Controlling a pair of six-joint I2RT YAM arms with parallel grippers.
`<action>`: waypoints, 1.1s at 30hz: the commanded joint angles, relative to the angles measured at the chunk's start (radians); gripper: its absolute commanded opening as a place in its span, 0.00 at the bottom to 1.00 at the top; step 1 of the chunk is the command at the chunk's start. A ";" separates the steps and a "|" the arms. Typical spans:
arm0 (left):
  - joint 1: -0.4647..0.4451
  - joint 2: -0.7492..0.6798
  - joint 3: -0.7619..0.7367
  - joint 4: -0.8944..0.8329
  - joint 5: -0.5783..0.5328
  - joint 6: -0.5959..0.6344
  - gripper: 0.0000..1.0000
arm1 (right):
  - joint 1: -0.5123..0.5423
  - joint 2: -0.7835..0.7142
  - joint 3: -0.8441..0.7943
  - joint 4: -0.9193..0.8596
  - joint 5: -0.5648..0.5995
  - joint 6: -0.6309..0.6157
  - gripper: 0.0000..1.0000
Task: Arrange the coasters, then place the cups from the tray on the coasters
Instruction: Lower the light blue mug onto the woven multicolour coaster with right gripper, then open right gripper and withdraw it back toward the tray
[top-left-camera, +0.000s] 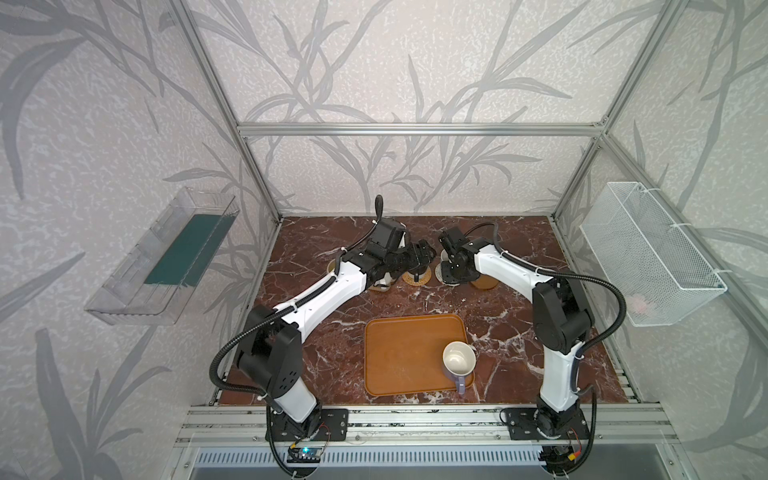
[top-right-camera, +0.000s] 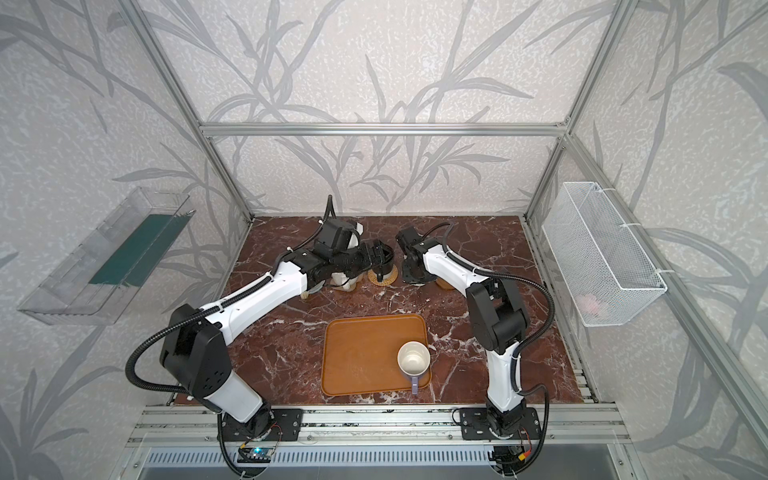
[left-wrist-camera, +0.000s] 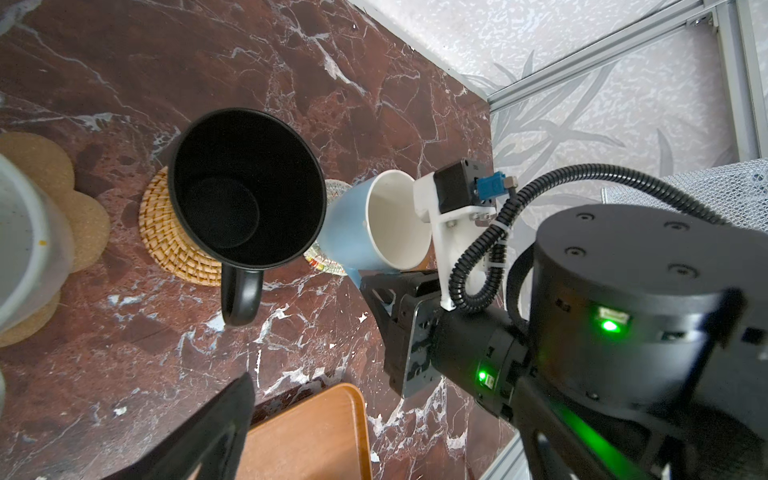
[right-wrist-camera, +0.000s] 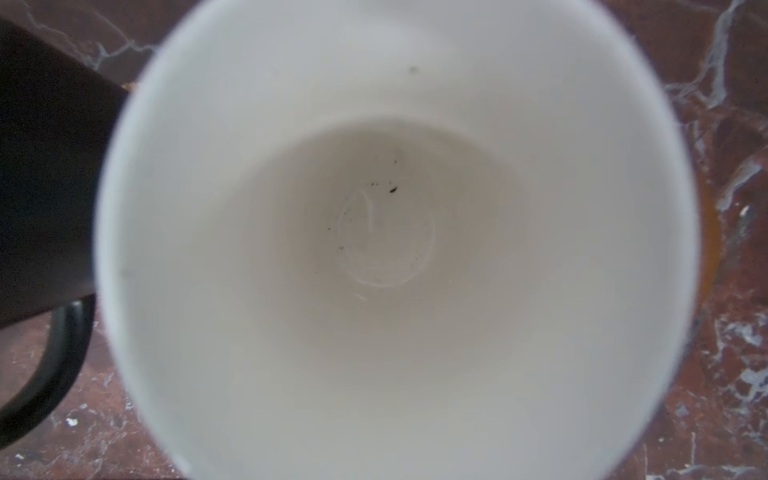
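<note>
Nearest: tray (top-left-camera: 399, 353) on the marble table (top-left-camera: 332, 332). It is bare except for the lavender cup (top-left-camera: 459, 359), upright at the near-right corner, handle toward the near rim. Same in both top views.

Farther back, a row of coasters runs across the table; its left end is hidden under the left arm (top-left-camera: 316, 299).

- Paw coaster (left-wrist-camera: 62, 208) w/ speckled white cup (left-wrist-camera: 25, 241) on it, mostly cut off at the edge of the left wrist view.
- Rattan coaster (left-wrist-camera: 166, 232) w/ black cup (left-wrist-camera: 245, 187) upright on it, handle toward the tray. The left gripper (top-left-camera: 422, 254) hangs above the black cup, jaws wide apart, holding nothing. Both fingers show in its wrist view.
- Rope coaster (left-wrist-camera: 328, 262) w/ light blue cup (left-wrist-camera: 349, 232) over it. The cup looks tilted; can't tell if its base sits flat. The right gripper (left-wrist-camera: 370, 284) is clamped on that cup's handle. The right wrist view looks straight down into the cup's white inside.
- Wooden disc (top-left-camera: 484, 283), bare, just right of the right gripper.
</note>
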 joint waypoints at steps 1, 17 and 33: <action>0.003 -0.005 -0.014 0.017 0.004 -0.015 0.99 | -0.003 -0.009 -0.028 0.022 0.002 0.012 0.00; 0.003 -0.038 -0.034 0.026 0.003 -0.013 0.99 | -0.003 -0.020 -0.002 -0.012 -0.048 0.006 0.32; 0.006 -0.083 -0.074 0.027 -0.013 -0.009 0.99 | 0.003 -0.108 -0.034 0.004 -0.023 0.015 0.99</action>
